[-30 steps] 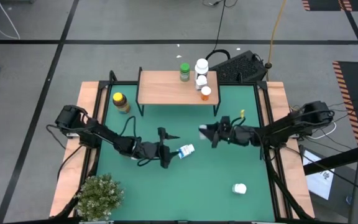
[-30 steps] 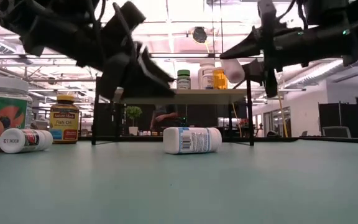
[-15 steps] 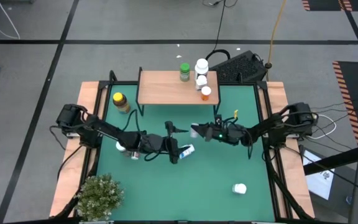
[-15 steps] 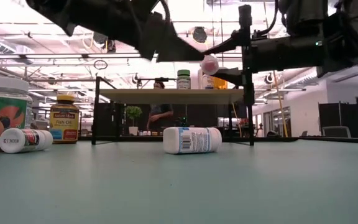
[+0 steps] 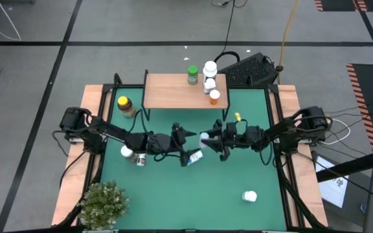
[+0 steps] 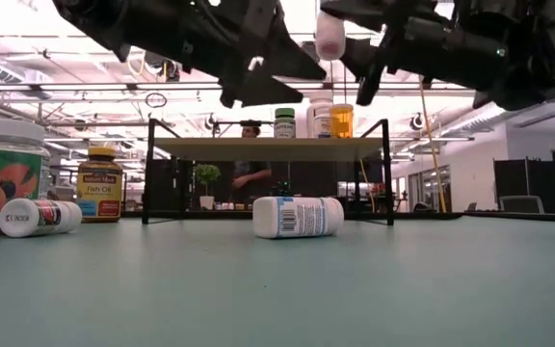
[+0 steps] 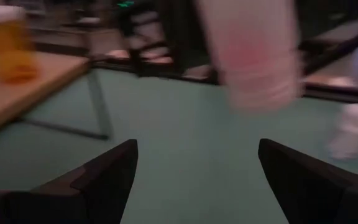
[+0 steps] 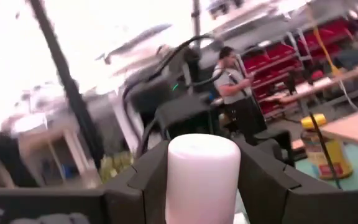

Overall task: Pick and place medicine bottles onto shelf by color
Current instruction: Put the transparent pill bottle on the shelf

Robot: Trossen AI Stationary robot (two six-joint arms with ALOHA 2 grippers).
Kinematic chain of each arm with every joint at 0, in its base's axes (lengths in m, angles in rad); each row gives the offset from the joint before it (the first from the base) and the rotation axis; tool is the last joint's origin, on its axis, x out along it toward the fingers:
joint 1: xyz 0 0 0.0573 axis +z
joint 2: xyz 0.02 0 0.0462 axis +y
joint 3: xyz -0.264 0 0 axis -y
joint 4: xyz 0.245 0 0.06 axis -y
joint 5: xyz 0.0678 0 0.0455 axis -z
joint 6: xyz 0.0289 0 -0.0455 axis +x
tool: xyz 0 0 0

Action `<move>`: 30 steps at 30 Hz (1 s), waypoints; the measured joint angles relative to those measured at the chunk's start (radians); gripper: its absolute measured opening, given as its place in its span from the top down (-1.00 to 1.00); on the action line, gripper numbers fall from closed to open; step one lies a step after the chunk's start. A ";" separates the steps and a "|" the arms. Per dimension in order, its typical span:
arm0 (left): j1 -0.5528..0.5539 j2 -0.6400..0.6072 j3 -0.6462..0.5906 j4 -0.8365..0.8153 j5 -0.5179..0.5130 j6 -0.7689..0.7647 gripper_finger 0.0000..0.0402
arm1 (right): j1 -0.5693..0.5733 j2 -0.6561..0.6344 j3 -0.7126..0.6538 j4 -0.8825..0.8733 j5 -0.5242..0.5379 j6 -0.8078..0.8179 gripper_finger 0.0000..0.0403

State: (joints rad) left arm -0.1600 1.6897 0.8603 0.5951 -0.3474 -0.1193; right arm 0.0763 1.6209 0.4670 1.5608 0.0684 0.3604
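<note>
My right gripper (image 5: pixel 210 139) is shut on a small white bottle (image 5: pixel 204 137), held high above the middle of the green mat; the bottle also shows in the low view (image 6: pixel 329 39). My left gripper (image 5: pixel 186 146) is open and empty, just left of that bottle and above a blue-white bottle (image 5: pixel 195 157) that lies on its side on the mat. The light-wood shelf (image 5: pixel 173 94) stands at the far edge, with a green bottle (image 5: pixel 192 74), white bottles (image 5: pixel 209 68) and a white-capped orange one (image 5: pixel 214 96) at its right end. My right gripper pinches the white bottle by its two opposite sides (image 8: pixel 174 186) between its two fingers (image 8: pixel 263 183). The fingers come roughly level from the table's right side. The bottle is lifted clear of the mat, and one end (image 8: pixel 202 144) sticks out past the fingers.
An amber yellow-capped bottle (image 5: pixel 126 106) stands left of the shelf. A white-lidded jar stands and a white bottle lies at the mat's left, and another (image 5: pixel 249 195) white bottle lies near the front right. A potted plant (image 5: pixel 102 202) stands at the front left corner.
My right gripper has risen with the white bottle, drifted a little toward the table's left and turned about its wrist. My left gripper has moved toward the table's right and upward, close to the held bottle, staying open.
</note>
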 joint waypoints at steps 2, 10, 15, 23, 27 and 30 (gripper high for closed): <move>0.009 0.000 0.000 0.034 0.109 0.013 -0.68 | 0.003 -0.006 0.004 0.008 -0.049 -0.082 0.22; 0.016 0.000 0.000 0.072 0.222 0.249 -0.68 | 0.004 -0.005 0.070 0.005 -0.277 -0.401 0.22; 0.016 0.000 0.000 0.108 0.197 0.311 -0.68 | 0.003 -0.006 0.109 -0.086 -0.308 -0.492 0.22; 0.015 0.002 -0.001 0.110 0.180 0.398 -0.68 | 0.003 -0.005 0.136 -0.198 -0.307 -0.542 0.22; -0.002 0.002 -0.001 0.118 0.194 0.404 -0.66 | 0.003 -0.006 0.136 -0.182 -0.304 -0.600 0.22; -0.017 0.002 -0.001 0.127 0.200 0.423 -0.56 | 0.003 -0.005 0.136 -0.207 -0.301 -0.625 0.22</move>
State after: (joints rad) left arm -0.1771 1.6913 0.8589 0.7223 -0.1479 0.3034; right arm 0.0792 1.6157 0.6033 1.3539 -0.2322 -0.2648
